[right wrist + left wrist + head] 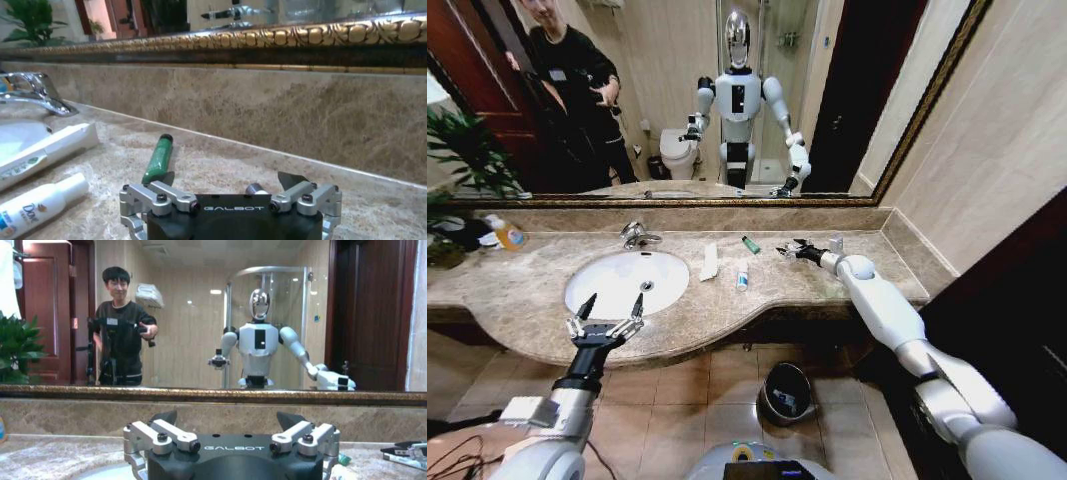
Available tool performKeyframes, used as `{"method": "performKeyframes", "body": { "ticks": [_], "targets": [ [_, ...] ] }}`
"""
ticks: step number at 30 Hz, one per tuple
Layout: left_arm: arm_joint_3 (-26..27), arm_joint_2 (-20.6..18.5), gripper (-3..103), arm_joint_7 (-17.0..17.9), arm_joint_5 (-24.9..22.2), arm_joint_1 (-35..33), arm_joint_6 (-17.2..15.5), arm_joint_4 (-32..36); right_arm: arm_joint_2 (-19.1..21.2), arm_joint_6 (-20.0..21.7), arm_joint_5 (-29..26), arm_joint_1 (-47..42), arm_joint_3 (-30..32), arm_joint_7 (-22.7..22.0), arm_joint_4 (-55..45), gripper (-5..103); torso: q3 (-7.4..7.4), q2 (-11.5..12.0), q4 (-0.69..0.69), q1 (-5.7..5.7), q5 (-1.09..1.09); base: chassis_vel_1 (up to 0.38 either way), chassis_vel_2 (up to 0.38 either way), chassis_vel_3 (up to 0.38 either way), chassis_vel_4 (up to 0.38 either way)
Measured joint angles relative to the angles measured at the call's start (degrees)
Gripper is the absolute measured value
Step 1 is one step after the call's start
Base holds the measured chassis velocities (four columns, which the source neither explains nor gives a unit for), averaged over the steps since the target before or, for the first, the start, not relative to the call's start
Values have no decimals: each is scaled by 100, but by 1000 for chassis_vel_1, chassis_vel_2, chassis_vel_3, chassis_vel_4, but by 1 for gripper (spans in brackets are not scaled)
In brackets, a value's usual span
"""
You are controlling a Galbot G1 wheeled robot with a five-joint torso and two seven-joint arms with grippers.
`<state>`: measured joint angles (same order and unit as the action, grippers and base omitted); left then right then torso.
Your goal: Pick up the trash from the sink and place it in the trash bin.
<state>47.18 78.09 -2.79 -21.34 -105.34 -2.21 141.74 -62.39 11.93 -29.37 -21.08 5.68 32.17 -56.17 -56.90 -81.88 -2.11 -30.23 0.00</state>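
Observation:
The trash lies on the marble counter to the right of the white oval sink (pixel 597 290): a flat white packet (pixel 709 262), a small white tube (pixel 742 276) and a tiny green cylinder (pixel 751 244). My right gripper (pixel 789 250) hovers open just right of the green cylinder (pixel 157 159), with nothing between its fingers; in the right wrist view the tube (pixel 41 204) and packet (pixel 50 148) lie to its left. My left gripper (pixel 608 311) stands open over the sink's front rim. The dark trash bin (pixel 787 392) sits on the floor below the counter.
A chrome faucet (pixel 638 235) stands behind the basin. An orange-capped bottle (pixel 506 234) and a green plant (pixel 457 160) are at the counter's far left. A wide mirror (pixel 687 100) backs the counter, and a tiled wall closes the right side.

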Motion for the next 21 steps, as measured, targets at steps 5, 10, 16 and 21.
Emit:
{"method": "performKeyframes", "body": {
  "ticks": [5, 10, 16, 21],
  "targets": [
    [0, 0, 100, 0, 0, 0, 0, 0, -40, 12, 116, 77, -37, -6, 166, 100, 0, -1, 0, 0, 0, 0, 0, 0, 0],
    [0, 0, 100, 0, 0, 0, 0, 0, -58, 18, 165, 90, -49, -75, 207, 101, 0, -1, 0, 0, 0, 0, 0, 0, 0],
    [0, 0, 100, 0, 0, 0, 0, 0, -58, 14, 190, 62, -65, -255, 229, 83, 0, -1, 0, 0, 0, 0, 0, 0, 0],
    [0, 0, 100, 0, 0, 0, 0, 0, -53, 26, 219, -34, -73, -373, 185, 66, 0, -1, 1, 0, 0, 0, 0, 0, 0]
  ]
}}
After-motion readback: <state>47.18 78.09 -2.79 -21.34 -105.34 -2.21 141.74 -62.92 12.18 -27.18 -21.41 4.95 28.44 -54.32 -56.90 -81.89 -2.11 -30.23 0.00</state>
